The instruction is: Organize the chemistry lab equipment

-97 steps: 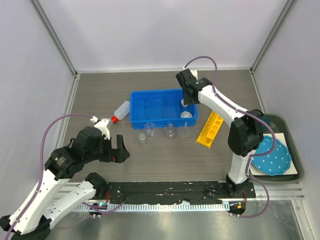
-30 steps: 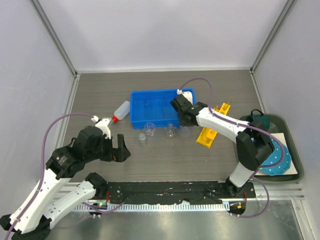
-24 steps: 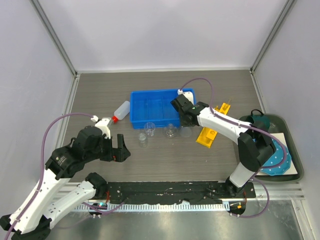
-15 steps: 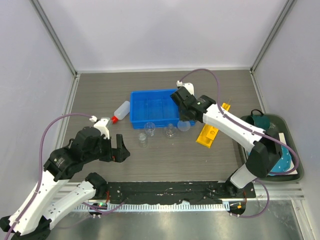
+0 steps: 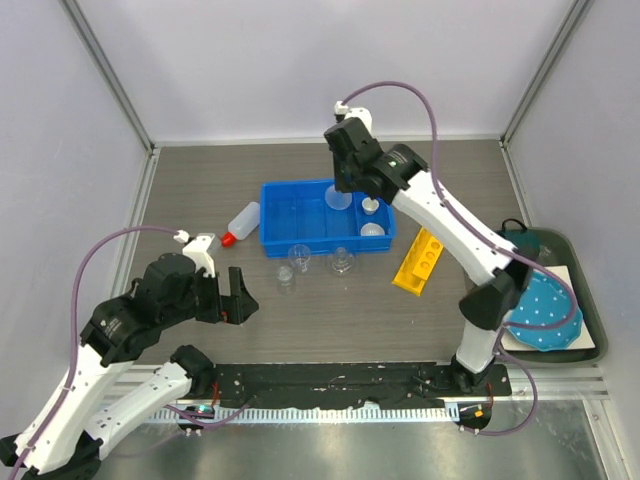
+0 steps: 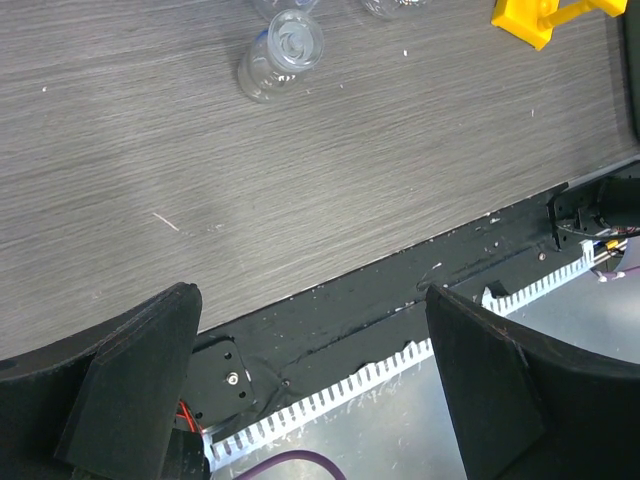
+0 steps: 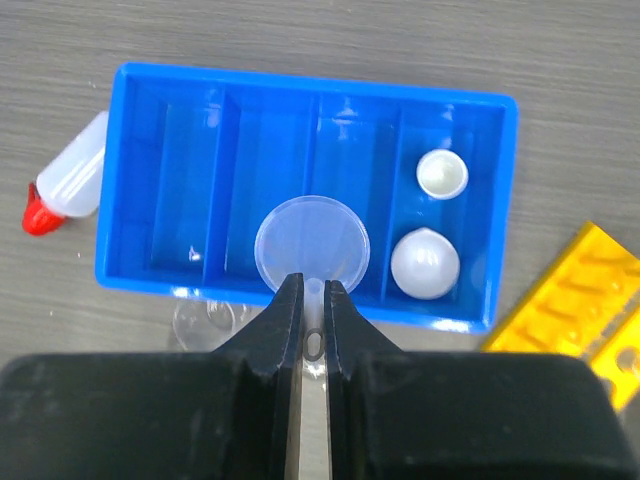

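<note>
Funnel (image 7: 312, 243), small, translucent, mouth turned down, away from the wrist camera; held by its stem over the blue bin (image 7: 140, 270), above the divider between the second and third compartments counted from the left; right end effector (image 7: 312, 292) pressed in on the stem, both fingers against it, jaws nearly together. Blue bin, four compartments, stands on the grey worktop (image 5: 200, 190) toward the middle; rightmost compartment holds two white dishes, the small cup-shaped dish (image 7: 442, 172) at the far end and the rounded dish (image 7: 425, 263) nearer the front wall, the two apart. Squeeze bottle (image 7: 70, 180), translucent with red cap (image 7: 35, 215), lies on its side on the worktop just beside the bin's left wall, cap pointing toward the near edge. First beaker (image 5: 298, 254) and second beaker (image 5: 342, 262), clear, stand just in front of the bin's front wall; third beaker (image 5: 287, 281) sits a little nearer the arms, apart from both. Yellow rack (image 5: 420, 258), holed, lies at a slant on the worktop to the right of the bin, near its front right corner, not touching it. Left end effector (image 6: 310, 370) spread wide, holding nothing, hanging above the worktop's near edge; the third beaker shows at the top of its wrist view, well apart from the fingers. Blue dotted plate (image 5: 548, 312) rests in the dark tray (image 5: 590, 330) at the far right.
</note>
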Motion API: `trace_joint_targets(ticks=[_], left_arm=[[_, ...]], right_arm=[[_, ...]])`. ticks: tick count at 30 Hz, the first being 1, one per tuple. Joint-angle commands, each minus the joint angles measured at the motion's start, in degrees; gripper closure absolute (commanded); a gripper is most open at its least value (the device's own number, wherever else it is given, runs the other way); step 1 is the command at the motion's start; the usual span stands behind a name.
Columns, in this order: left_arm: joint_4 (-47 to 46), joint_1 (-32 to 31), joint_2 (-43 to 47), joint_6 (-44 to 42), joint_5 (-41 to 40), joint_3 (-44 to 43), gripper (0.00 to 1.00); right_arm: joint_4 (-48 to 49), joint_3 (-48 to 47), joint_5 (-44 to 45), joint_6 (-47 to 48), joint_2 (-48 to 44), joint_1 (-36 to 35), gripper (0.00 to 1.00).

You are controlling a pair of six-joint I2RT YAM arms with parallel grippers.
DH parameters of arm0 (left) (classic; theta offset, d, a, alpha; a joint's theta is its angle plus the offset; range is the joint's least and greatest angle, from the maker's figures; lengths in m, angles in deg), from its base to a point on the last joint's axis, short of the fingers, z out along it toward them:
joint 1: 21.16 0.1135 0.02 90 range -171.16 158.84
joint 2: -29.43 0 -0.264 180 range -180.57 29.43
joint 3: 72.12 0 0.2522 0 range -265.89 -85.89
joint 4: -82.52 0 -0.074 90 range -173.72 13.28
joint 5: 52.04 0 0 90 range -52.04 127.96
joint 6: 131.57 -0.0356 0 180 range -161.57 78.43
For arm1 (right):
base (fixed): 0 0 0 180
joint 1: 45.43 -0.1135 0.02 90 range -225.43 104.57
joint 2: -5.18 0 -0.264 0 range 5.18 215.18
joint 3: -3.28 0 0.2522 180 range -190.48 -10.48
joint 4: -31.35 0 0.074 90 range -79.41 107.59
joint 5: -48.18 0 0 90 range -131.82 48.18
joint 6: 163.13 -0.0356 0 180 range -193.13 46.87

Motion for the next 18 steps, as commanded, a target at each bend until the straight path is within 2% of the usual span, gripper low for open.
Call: trace_joint_targets(ticks=[1, 6, 18], left_arm=[[1.12, 0.25, -0.24, -0.17, -0.35, -2.71, 0.00], [1.65, 0.25, -0.41, -0.25, -0.53, -3.15, 0.00], [1.12, 0.25, -1.03, -0.17, -0.62, -2.97, 0.00]], right_arm=[[-0.85, -8.74, -0.67, 1.42, 9.05, 1.49, 0.99], [-1.38, -14.81, -2.43, 1.25, 15.73, 3.43, 0.99], [1.52, -12.97, -5.15, 1.86, 20.84, 7.38, 0.99]])
